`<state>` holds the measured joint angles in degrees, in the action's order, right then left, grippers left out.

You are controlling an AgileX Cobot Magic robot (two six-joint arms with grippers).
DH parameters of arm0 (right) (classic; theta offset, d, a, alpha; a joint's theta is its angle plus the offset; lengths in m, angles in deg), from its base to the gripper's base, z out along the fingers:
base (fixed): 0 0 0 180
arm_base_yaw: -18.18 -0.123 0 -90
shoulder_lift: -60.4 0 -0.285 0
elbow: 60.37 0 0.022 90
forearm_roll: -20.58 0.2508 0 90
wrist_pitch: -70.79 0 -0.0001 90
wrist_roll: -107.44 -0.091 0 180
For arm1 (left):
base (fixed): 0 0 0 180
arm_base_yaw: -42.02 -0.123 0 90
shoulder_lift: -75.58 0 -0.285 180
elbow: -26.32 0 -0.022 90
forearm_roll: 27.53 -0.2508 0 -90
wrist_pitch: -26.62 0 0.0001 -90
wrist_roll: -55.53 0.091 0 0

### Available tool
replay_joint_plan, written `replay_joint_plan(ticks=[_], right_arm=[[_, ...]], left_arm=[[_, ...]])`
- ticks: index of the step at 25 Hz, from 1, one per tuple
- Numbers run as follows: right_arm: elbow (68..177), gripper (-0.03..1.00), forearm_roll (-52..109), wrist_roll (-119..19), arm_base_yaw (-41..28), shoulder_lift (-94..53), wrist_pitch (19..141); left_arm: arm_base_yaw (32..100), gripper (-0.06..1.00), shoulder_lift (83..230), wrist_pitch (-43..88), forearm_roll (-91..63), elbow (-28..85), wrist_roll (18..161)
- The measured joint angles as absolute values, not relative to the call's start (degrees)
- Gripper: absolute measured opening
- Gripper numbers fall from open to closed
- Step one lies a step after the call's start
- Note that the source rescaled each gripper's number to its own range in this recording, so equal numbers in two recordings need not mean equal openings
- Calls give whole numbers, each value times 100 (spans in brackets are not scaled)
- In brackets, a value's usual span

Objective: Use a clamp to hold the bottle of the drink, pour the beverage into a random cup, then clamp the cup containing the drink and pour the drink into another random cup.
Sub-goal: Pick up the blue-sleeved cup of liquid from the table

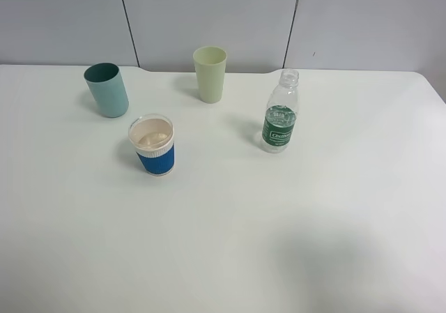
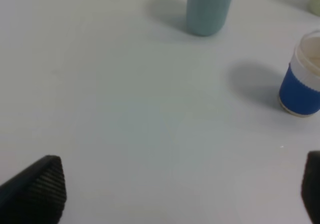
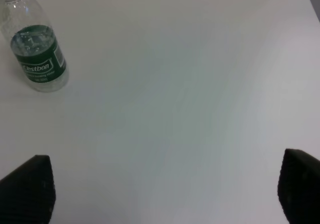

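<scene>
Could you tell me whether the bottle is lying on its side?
No, the bottle stands upright on the table, neck pointing up.

teal tumbler [image 2: 209, 9]: top cut off | bottle [image 3: 37, 54]: top cut off

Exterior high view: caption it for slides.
Teal tumbler, pale green tumbler, blue-sleeved cup and green-labelled bottle standing apart on a table.

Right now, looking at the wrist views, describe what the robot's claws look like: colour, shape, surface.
Only the tips show. The left claw is black, with blunt wedge-shaped tips covered in fine ribbing. The right claw is black too, its tips textured in a fine grid. No cables or markings show.
</scene>
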<state>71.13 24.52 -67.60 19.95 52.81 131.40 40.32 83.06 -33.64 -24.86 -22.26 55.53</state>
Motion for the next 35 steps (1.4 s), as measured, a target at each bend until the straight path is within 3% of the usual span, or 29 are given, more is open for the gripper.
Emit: replay_joint_plan(ticks=[35], right_arm=[[7113, 78, 2456, -6760, 1995, 5281, 13140]], left_arm=[[4032, 85, 8306, -3364, -2486, -2226, 5553]])
